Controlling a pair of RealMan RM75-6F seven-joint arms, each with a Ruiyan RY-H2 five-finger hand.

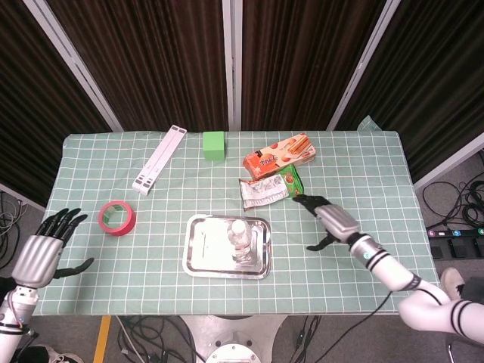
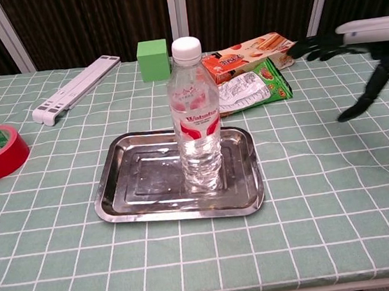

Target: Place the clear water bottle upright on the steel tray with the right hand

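Note:
The clear water bottle (image 2: 195, 117) with a white cap and red label stands upright on the steel tray (image 2: 135, 187), right of the tray's middle; it also shows from above as the bottle (image 1: 239, 239) on the tray (image 1: 203, 253). My right hand (image 1: 331, 221) hangs open to the right of the tray, well apart from the bottle, holding nothing; the chest view shows the right hand (image 2: 356, 53) at the right edge with fingers spread. My left hand (image 1: 41, 251) is open at the table's left edge, empty.
A red tape roll (image 1: 116, 218) lies left of the tray. Behind the tray are a green snack packet (image 1: 271, 188), an orange biscuit box (image 1: 279, 154), a green block (image 1: 214, 145) and a white folded stand (image 1: 159, 159).

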